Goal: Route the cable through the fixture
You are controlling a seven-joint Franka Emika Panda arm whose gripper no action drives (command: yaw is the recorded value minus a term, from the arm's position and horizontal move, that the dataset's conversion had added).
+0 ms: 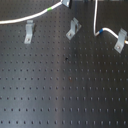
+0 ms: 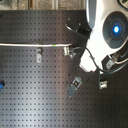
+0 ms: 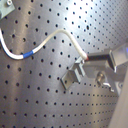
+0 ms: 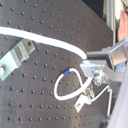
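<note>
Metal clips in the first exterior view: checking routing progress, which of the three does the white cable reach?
The grey metal clip at the first exterior view's right: the thin white cable reaches it; the left clip and middle clip stand clear.

Cables: 1, white cable (image 1: 30, 18)
Tape bands on cable: 2, green band (image 1: 50, 10), blue band (image 1: 99, 32)
Metal clip fixtures: 3 in the first exterior view, left clip (image 1: 29, 31), middle clip (image 1: 73, 27), right clip (image 1: 120, 41)
Perforated boards: 1, black board (image 1: 60, 85)
Robot arms: 1, arm (image 2: 107, 30)
</note>
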